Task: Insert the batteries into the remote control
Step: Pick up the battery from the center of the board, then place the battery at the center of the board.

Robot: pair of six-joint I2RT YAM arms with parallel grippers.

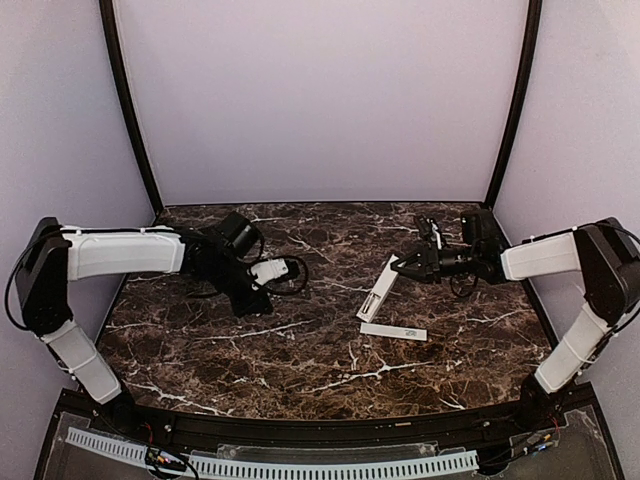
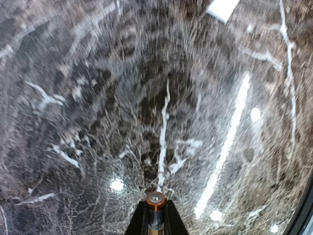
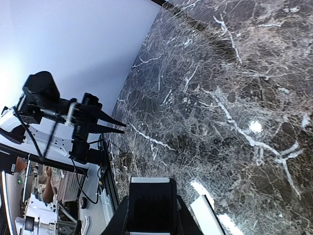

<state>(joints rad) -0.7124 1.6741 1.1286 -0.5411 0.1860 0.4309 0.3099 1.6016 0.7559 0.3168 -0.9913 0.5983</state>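
1. Your left tool [image 2: 155, 215] is on the left side of the bench [image 1: 300, 370], tipped down toward the marble. Its fingers are pressed in on a battery [image 2: 155, 199].
2. The battery is pinched lengthwise between the two fingers. Its metal end cap and orange band poke out just past the tips, clear of the bench below.
3. Far ahead of the left tool, a white corner [image 2: 222, 7] cuts into the top edge of its wrist view. You cannot tell from there which white piece it is.
4. The stretch of bench between your two tools is dark marble with white veins.
5. The remote control [image 1: 378, 290] is right of centre. Its upper end is at the tips of the right tool, and its length slants away from those tips toward the near edge.
6. You cannot tell whether the remote control's free end touches the bench.
7. The cover strip [image 1: 393, 331] lies flat on the bench just beyond that free end, nearer to you than the right tool and apart from it.
8. Your right tool [image 1: 400, 266] reaches in from the right, and its fingers are closed onto the remote control. In its wrist view, the dark section with white edging sits squarely between the two fingers.
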